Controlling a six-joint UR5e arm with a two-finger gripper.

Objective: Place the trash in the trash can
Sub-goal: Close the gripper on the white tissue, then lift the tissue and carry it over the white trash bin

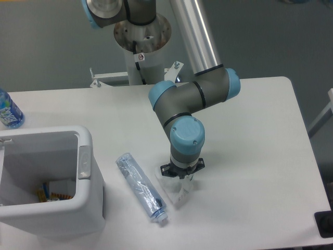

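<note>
**Inspector:** Fixed camera. Report your pincer.

**Arm:** My gripper (180, 179) points straight down at the table (260, 156), near the front edge, a little right of centre. It sits directly over the wrapper (177, 191), and my wrist hides most of the fingers. They are clamped, but I cannot tell whether they grip the wrapper. The fingertips appear to meet the wrapper's upper end.

**Inspector:** State of the wrapper.

**Arm:** Crumpled, white and clear, lying on the table below my gripper. Its lower end points toward the near edge.

**Inspector:** The bottle?

**Arm:** The crushed bottle (140, 186) lies flat on the table, just left of the wrapper, set diagonally. Its cap end points near-right and comes close to the wrapper; I cannot tell whether they touch. I am not touching the bottle.

**Inspector:** The bin?

**Arm:** The bin (83, 200) stands at the near left corner, upright, mouth open. Its grey tab (84, 162) faces right, toward the bottle. Some coloured items (52, 191) lie at its bottom. The bottle is near the bin's right wall but apart from it.

**Inspector:** Anything else?

**Arm:** A water bottle (9, 110) with a blue label stands at the far left edge, beyond the bin.
</note>
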